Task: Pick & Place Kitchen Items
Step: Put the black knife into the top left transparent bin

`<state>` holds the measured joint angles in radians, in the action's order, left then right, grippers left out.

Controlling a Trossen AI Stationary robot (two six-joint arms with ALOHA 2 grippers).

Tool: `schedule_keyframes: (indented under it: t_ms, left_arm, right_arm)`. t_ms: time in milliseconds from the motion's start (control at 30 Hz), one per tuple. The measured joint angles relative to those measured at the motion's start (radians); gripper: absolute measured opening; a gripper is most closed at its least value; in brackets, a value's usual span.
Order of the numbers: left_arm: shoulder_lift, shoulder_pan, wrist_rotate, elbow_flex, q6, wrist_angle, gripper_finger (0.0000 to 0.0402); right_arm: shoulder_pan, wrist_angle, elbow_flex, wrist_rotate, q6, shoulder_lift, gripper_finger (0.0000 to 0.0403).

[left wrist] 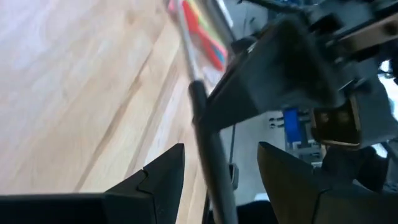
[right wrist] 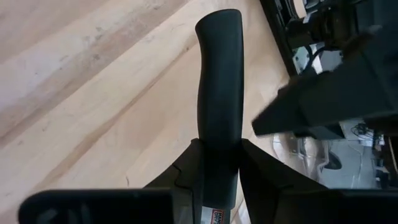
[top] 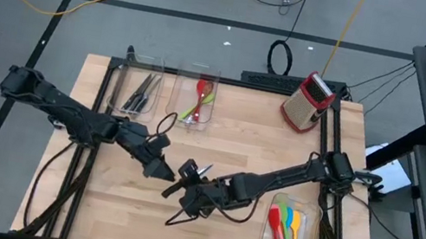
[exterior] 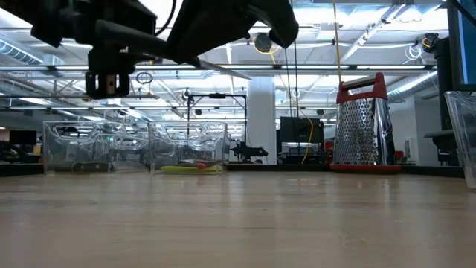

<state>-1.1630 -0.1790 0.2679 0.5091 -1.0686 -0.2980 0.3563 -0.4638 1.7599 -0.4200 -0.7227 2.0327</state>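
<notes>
A black-handled steel knife point(right wrist: 219, 74) hangs over the middle of the table, and my right gripper point(right wrist: 219, 146) is shut on it. In the high view that gripper point(top: 191, 193) reaches in from the right. My left gripper point(left wrist: 221, 149) is open. Its two fingers stand on either side of the knife's black handle point(left wrist: 212, 162), with a gap on each side. In the high view it point(top: 164, 172) comes from the left and meets the right gripper. The steel blade point(left wrist: 185, 37) runs on beyond the handle. My right gripper pinches the knife's black handle point(right wrist: 219, 134) between its two fingers. The rest of the handle sticks out past the fingertips, and its rounded free end point(right wrist: 219, 22) points toward my left gripper. The knife is lifted clear of the table.
A red box grater point(top: 308, 101) stands at the far right. Two clear bins sit at the far left, one with knives point(top: 139, 91) and one with red and green utensils point(top: 199, 99). A third bin point(top: 288, 234) near the right front holds colourful spatulas. Bare wood lies near the front left.
</notes>
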Motion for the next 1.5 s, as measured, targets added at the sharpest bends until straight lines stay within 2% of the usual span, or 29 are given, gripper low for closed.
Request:
schedule_keyframes:
  t_ms: [167, 1167, 1300, 1500]
  left_arm:
    - [-0.011, 0.003, 0.042, -0.001, -0.03, 0.017, 0.0207]
    - [-0.009, -0.016, 0.045, -0.001, -0.03, 0.014, 0.0205]
    - [-0.009, -0.006, 0.036, -0.001, -0.029, 0.036, 0.0173]
    - [-0.009, 0.022, 0.035, -0.001, -0.006, 0.047, 0.0064]
  right_arm:
    - [-0.001, -0.002, 0.0, 0.0, -0.004, 0.0, 0.0067]
    - [-0.064, 0.145, -0.002, 0.001, -0.138, 0.0, 0.0067]
    - [-0.076, 0.159, -0.002, 0.001, -0.145, 0.0, 0.0067]
    - [-0.076, 0.145, -0.002, 0.002, -0.155, 0.0, 0.0067]
